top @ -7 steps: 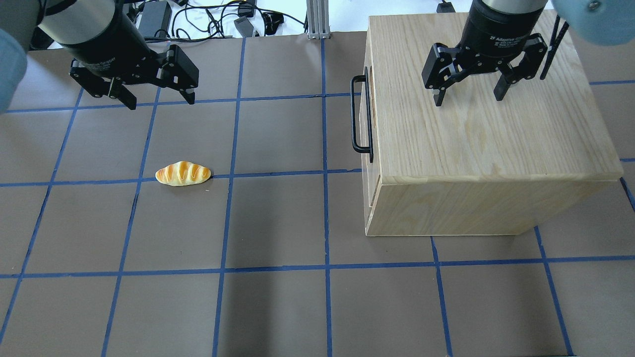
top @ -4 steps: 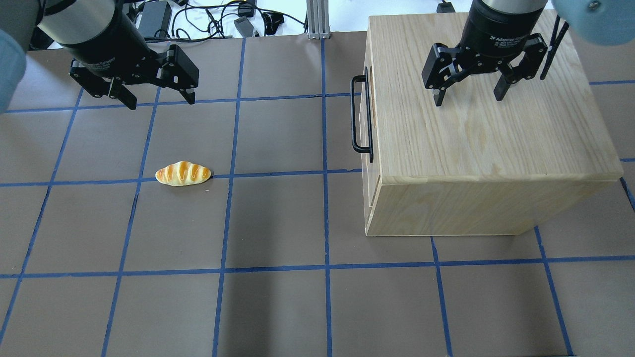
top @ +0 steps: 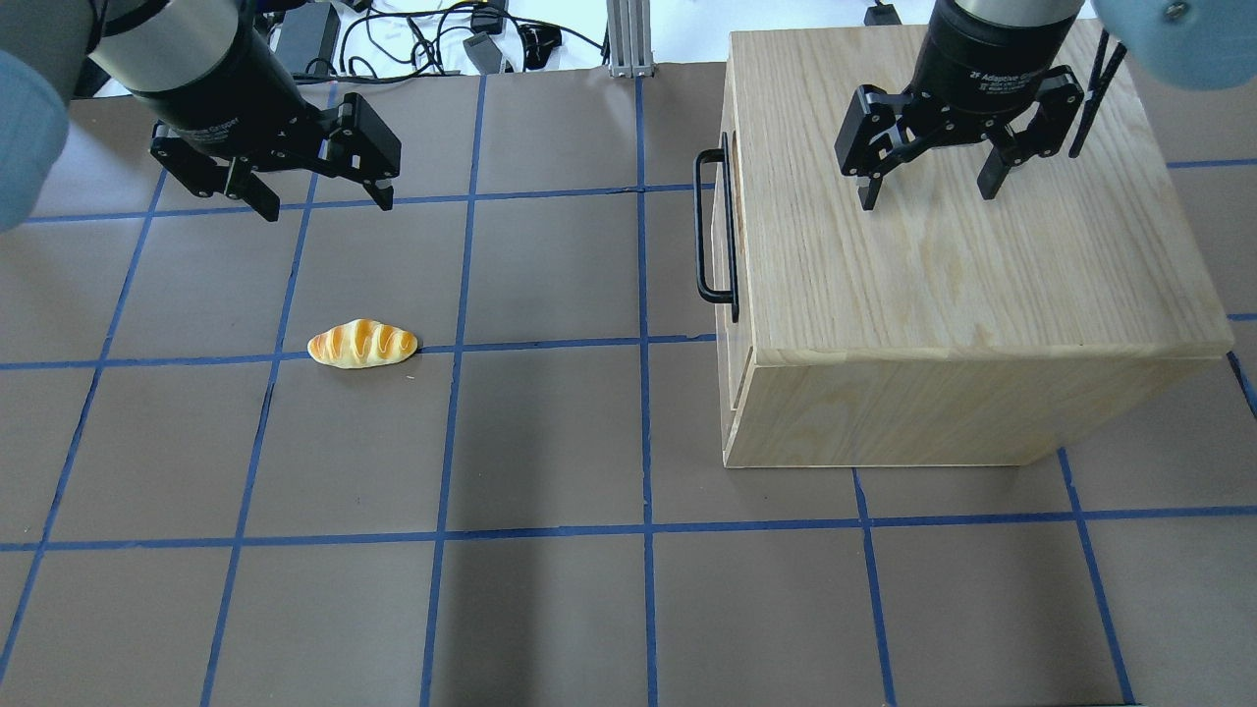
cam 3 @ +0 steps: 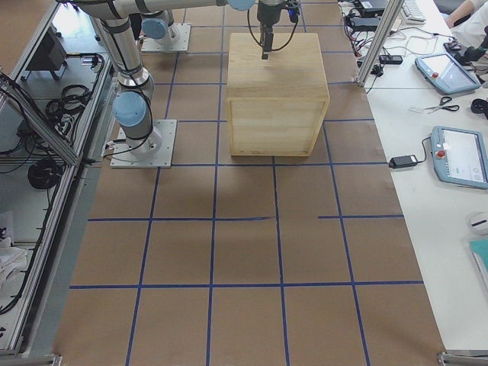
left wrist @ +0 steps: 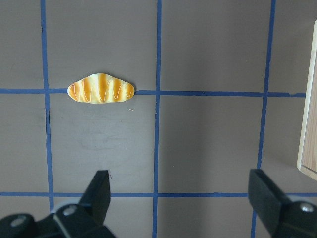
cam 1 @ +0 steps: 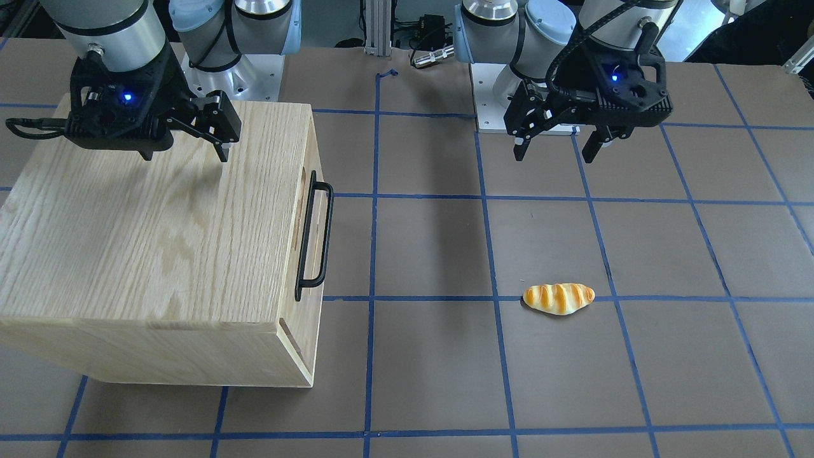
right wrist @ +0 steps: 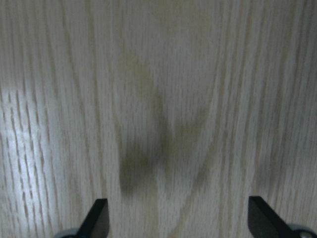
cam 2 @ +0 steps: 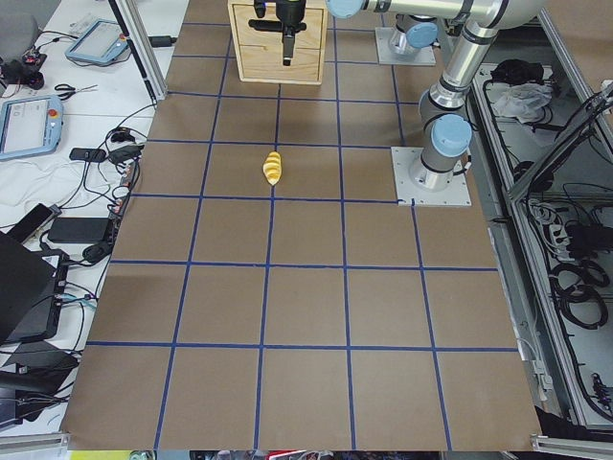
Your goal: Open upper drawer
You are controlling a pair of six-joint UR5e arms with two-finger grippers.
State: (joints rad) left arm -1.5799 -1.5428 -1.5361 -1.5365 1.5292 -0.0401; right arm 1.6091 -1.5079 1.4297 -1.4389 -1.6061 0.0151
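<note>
The upper drawer [top: 732, 211] sits shut in the light-oak cabinet [top: 962, 275], and only a thin strip of its front shows. Its black bar handle [top: 700, 226] faces the table's middle and also shows in the front-facing view [cam 1: 324, 236]. My right gripper [top: 926, 196] is open and empty just above the cabinet top, and its wrist view shows only wood grain between its fingertips [right wrist: 99, 218]. My left gripper [top: 326, 206] is open and empty above the table at the far left, well away from the handle.
A toy bread roll [top: 362, 344] lies on the brown mat below my left gripper and shows in the left wrist view [left wrist: 101, 89]. The cabinet's edge [left wrist: 309, 124] is at that view's right. Cables lie past the table's far edge.
My left gripper has shifted slightly to the right, toward the cabinet. The right gripper, the drawer and the roll have not moved.
</note>
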